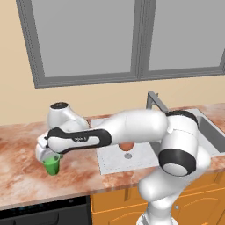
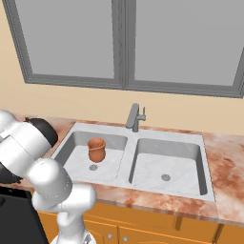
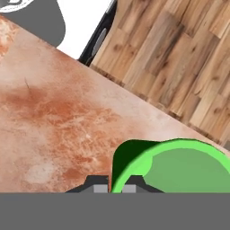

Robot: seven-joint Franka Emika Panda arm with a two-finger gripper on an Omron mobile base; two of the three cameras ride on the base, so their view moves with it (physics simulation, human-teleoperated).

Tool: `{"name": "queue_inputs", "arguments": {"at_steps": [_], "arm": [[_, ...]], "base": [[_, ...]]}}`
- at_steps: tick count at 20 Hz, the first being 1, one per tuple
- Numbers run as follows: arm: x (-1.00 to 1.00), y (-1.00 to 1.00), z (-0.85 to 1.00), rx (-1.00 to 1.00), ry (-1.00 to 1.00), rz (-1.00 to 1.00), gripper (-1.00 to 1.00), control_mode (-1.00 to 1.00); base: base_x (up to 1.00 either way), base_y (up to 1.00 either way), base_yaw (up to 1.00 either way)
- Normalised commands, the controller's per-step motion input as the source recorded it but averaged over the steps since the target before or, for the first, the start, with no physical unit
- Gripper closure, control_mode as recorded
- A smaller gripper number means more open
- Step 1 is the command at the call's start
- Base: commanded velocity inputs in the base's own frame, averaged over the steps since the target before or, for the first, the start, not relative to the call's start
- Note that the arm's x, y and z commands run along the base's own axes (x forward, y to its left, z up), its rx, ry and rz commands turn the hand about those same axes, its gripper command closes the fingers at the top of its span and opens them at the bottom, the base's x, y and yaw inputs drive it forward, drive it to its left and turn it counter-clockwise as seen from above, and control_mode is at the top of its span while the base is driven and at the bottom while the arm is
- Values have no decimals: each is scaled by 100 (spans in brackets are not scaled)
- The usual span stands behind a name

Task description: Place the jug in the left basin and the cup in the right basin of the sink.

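Observation:
The green cup (image 1: 52,165) is upright over the counter left of the sink (image 2: 206,157), near the front edge. My gripper (image 1: 47,154) comes down on it from above and is shut on its rim. In the hand view the cup (image 3: 179,167) has its wall pinched between my gripper (image 3: 113,185) tips. I cannot tell whether the cup rests on the counter or is raised. The brown jug (image 2: 96,149) stands upright in the left basin (image 2: 71,159), close to the drain; it peeks out under my arm (image 1: 127,146). The right basin (image 2: 167,164) holds nothing.
The grey faucet (image 2: 135,116) rises behind the divider between the basins. My arm stretches across the left basin toward the cup. A dark appliance front (image 1: 44,213) sits below the counter under the cup. Wooden floor (image 3: 179,54) lies beyond the counter edge.

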Motion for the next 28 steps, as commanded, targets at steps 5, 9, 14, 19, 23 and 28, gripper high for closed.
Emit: {"name": "queue_inputs", "arguments": {"at_steps": [5,9,14,19,23,28], "arm": [[-4,-40,41,1,0,0,100,-100],[-7,-47,31,1,0,0,100,-100],[-5,-47,18,0,0,0,100,-100],[0,-52,15,0,0,0,100,-100],[0,-56,8,0,0,0,100,-100],[0,-58,7,0,0,0,100,-100]], "base": [[0,0,0],[0,0,0],[0,0,0],[0,0,0],[0,0,0],[0,0,0]]}}
